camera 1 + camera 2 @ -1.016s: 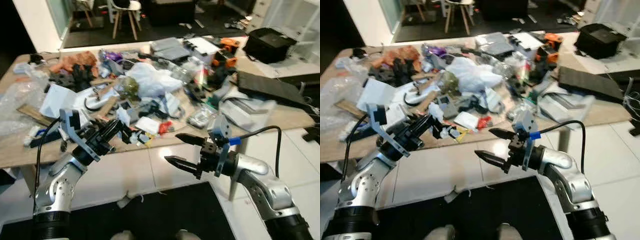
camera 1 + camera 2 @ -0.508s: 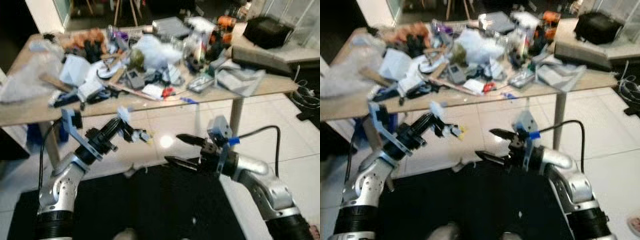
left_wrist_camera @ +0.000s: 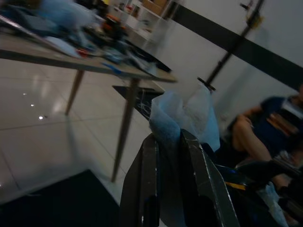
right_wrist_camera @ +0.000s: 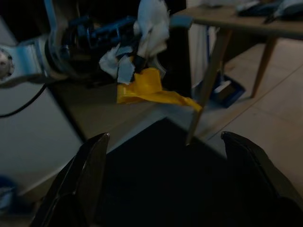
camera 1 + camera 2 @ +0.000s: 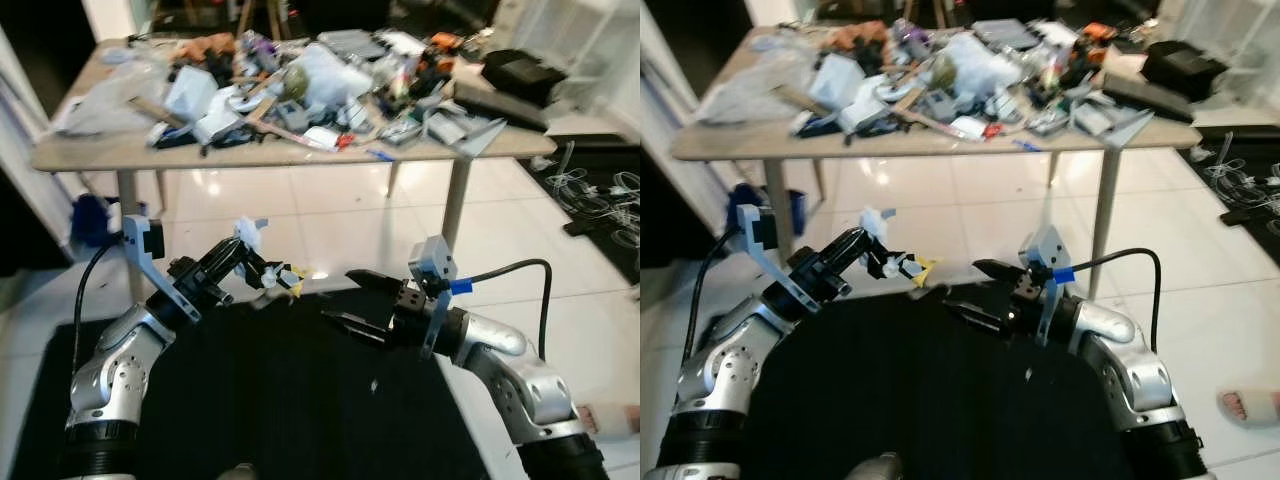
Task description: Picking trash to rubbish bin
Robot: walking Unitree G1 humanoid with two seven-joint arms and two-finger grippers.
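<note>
My left gripper (image 5: 248,266) is shut on a wad of trash (image 5: 268,272): white and pale blue paper scraps with a yellow piece hanging from it. The left wrist view shows the pale blue and white paper (image 3: 187,118) pinched between the two black fingers (image 3: 142,189). The same trash (image 4: 144,71) hangs in front of my right gripper in the right wrist view. My right gripper (image 5: 345,300) is open, held just right of the trash, above a black mat (image 5: 270,400). Nothing lies between its fingers (image 4: 85,175).
A wooden table (image 5: 130,152) piled with clutter stands further back on the glossy white tile floor. A blue object (image 5: 92,215) sits by its left leg. A seated person (image 3: 265,127) is visible in the left wrist view. A slipper (image 5: 1250,405) lies at far right.
The camera has backed away from the table, which now looks farther and smaller. Both arms keep their pose, the left still holding the trash, now over the black mat.
</note>
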